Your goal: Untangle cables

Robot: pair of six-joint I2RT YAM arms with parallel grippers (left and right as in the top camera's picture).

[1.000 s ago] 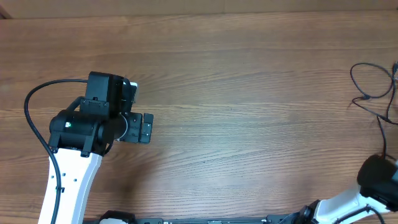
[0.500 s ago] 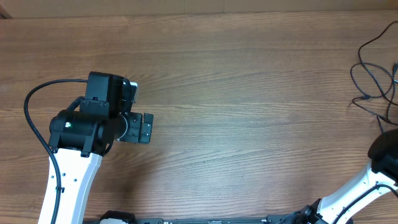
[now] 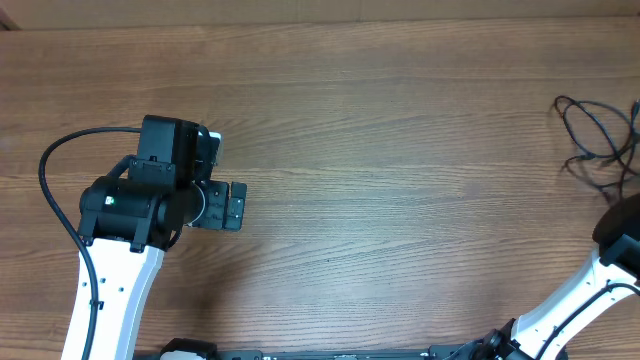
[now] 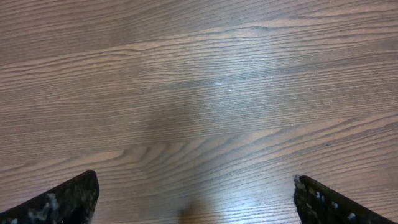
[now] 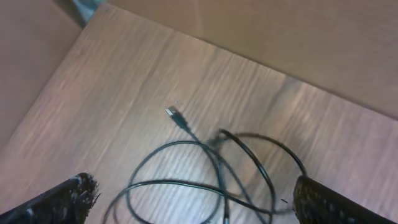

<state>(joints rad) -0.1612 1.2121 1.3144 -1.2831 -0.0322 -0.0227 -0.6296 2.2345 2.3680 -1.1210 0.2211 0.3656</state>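
open tabletop (image 3: 400,150), cables (image 5: 219,185) far right

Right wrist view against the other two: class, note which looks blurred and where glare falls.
Right wrist view: soft and blurred, cables smeared; left wrist view: sharp grain, pale glare patch on the table; overhead: sharp, evenly lit.

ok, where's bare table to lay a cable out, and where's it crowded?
Biggest free patch: the middle of the table, between the left arm and the cables. The far strip along the back edge is also bare, as is the near strip between the two arms. Crowded: the right edge, where the cables loop just beyond the right arm.
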